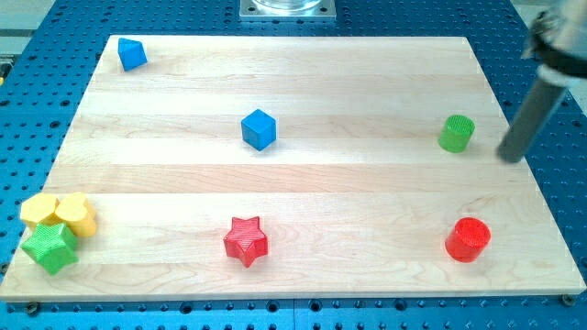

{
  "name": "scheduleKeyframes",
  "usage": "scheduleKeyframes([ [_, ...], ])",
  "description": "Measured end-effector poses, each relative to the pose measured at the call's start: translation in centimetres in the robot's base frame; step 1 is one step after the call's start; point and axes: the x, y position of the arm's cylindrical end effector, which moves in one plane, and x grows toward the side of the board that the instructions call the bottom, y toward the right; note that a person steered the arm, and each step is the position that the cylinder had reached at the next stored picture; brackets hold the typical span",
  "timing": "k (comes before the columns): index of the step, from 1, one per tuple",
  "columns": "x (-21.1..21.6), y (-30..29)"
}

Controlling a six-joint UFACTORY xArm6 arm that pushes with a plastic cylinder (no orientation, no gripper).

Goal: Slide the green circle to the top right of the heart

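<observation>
The green circle [456, 133] is a short green cylinder near the board's right edge, in the upper half. The yellow heart [77, 214] lies at the far left near the bottom, touching another yellow block [38, 209] and a green star [50, 247]. My tip [512, 156] is the lower end of a dark rod at the view's right, just inside the board's right edge, to the right of the green circle and a little lower. It is apart from the circle.
A blue cube [259, 128] sits at the board's centre top. A blue block [132, 54] is at the top left corner. A red star [246, 241] lies at bottom centre. A red cylinder [469, 239] stands at bottom right. The wooden board [293, 192] rests on a blue perforated table.
</observation>
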Motion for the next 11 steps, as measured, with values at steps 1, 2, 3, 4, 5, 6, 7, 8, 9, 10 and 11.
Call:
scheduleKeyframes([
  [1, -2.1, -0.4],
  [2, 0.3, -8.2],
  [3, 0.7, -13.1],
  [4, -3.3, -10.2],
  [5, -0.2, -16.1],
  [6, 5.7, -23.0],
  [7, 3.0, -18.5],
  [8, 1.8, -20.2],
  [9, 5.2, -30.4],
  [10, 4.0, -35.6],
  [11, 4.7, -39.8],
])
